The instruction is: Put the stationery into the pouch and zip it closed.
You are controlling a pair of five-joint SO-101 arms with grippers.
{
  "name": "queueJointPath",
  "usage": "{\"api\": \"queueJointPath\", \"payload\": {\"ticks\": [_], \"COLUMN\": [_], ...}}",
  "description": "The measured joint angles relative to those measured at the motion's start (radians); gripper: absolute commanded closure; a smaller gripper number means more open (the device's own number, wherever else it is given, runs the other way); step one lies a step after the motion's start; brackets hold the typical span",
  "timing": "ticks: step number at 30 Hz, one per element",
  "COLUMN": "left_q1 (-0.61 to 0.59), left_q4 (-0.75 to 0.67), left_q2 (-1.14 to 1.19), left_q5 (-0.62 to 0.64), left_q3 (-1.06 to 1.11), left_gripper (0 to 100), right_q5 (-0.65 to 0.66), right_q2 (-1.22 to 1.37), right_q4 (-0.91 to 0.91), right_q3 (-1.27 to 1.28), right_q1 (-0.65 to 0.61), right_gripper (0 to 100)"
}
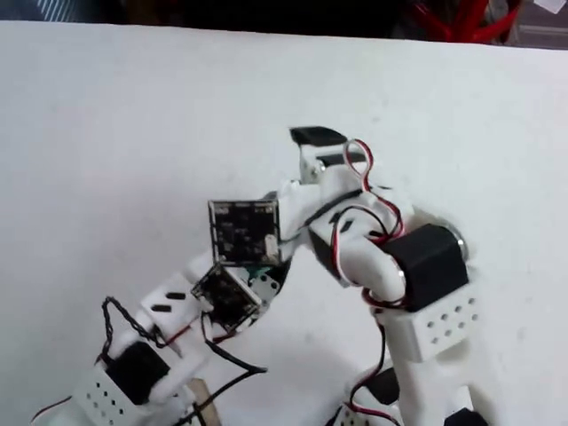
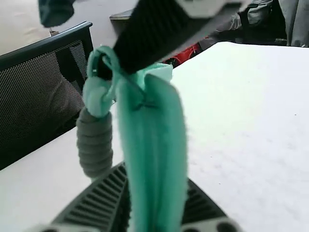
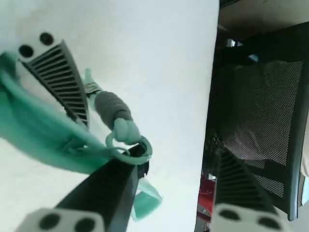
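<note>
Pouch point(image 2: 154, 159), one, clamped in left jaws.

Cannot make out any contents of the pouch point(image 2: 153, 164): blurred from so near and cut by the edge at 6 o'clock in the left wrist view, cut again at 9 o'clock in the right wrist view. Cannot tell the exact form of the grey zipper pull point(image 2: 94, 142), also soft. In the high view, cannot see beneath the camera boards point(image 1: 243, 232) covering the middle of the table point(image 1: 106, 133).
</note>
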Motion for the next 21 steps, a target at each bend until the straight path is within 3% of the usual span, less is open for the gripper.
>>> {"api": "queueJointPath", "payload": {"ticks": [9,21], "left_q1": [0.002,-0.005], "left_q4": [0.003,0.005], "left_q2": [0.000,0.000], "left_q5": [0.000,0.000], "left_q3": [0.002,0.003], "left_gripper": [98,98], "right_q5": [0.114,0.126], "right_q2": [-0.060,-0.026], "right_q4": [0.121,0.098], "right_q3": [-0.034,-0.009], "right_q1": [0.000,-0.091], "right_gripper": [81.3,87.6]}}
